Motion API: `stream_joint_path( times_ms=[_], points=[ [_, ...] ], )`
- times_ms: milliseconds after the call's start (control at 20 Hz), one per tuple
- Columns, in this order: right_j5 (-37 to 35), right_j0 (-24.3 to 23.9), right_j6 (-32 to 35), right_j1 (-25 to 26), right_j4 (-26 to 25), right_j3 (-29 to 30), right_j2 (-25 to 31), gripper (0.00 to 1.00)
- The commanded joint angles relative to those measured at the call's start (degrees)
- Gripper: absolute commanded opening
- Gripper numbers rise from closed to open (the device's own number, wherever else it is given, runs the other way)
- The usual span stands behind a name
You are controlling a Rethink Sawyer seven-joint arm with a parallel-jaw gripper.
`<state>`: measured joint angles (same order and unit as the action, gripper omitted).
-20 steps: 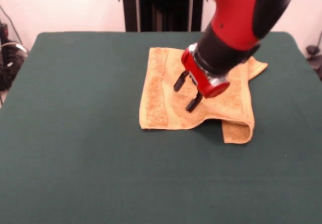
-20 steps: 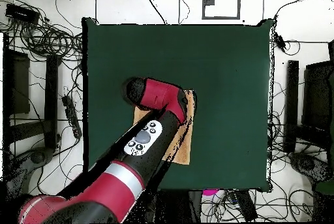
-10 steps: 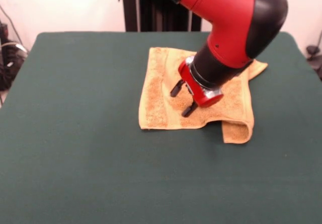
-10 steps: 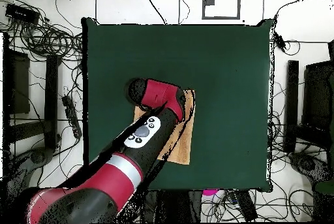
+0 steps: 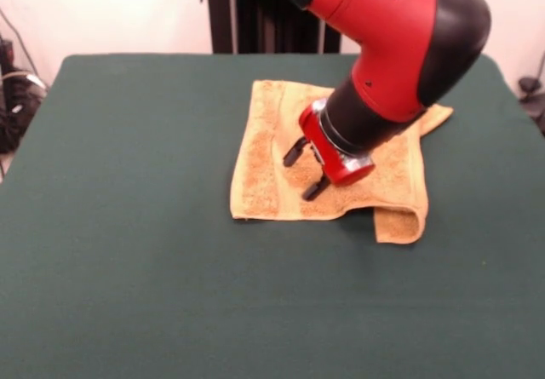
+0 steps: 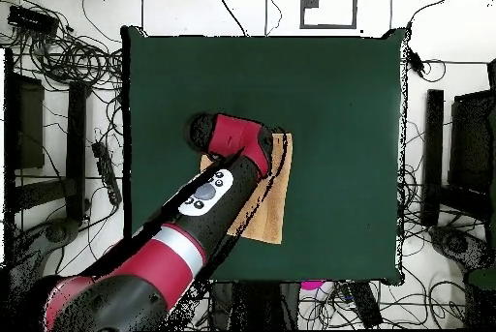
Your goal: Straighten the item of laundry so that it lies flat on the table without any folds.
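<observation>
My black two-fingered pincer (image 5: 304, 171) hangs tilted over the small orange-tan terry-cloth towel (image 5: 274, 170), its two fingers spread apart with nothing between them. The lower fingertip (image 5: 310, 192) sits at or just above the cloth; I cannot tell whether it actually touches. The towel lies on the large table covered in dark green felt-like cloth (image 5: 128, 226), toward the far half in the front view. It is not flat: its near right corner (image 5: 398, 223) is folded over on itself (a thick doubled flap), and a far corner (image 5: 436, 115) pokes out past my red and black arm (image 5: 392, 47). A woven band stripe (image 5: 266, 153) runs down the left side. From overhead, my arm (image 6: 208, 202) covers most of the towel (image 6: 275, 202), leaving only a strip showing on the table (image 6: 329, 96).
</observation>
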<state>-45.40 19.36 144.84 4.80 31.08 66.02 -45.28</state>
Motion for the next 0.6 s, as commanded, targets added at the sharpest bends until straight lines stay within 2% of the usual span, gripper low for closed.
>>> stream_joint_path(
  times_ms=[50,600],
  points=[
    [9.63,-0.48,22.25,13.78,2.36,-2.30,2.44,1.00],
    [14.65,-2.39,18.83,15.44,0.93,-1.77,-1.84,1.00]
  ],
)
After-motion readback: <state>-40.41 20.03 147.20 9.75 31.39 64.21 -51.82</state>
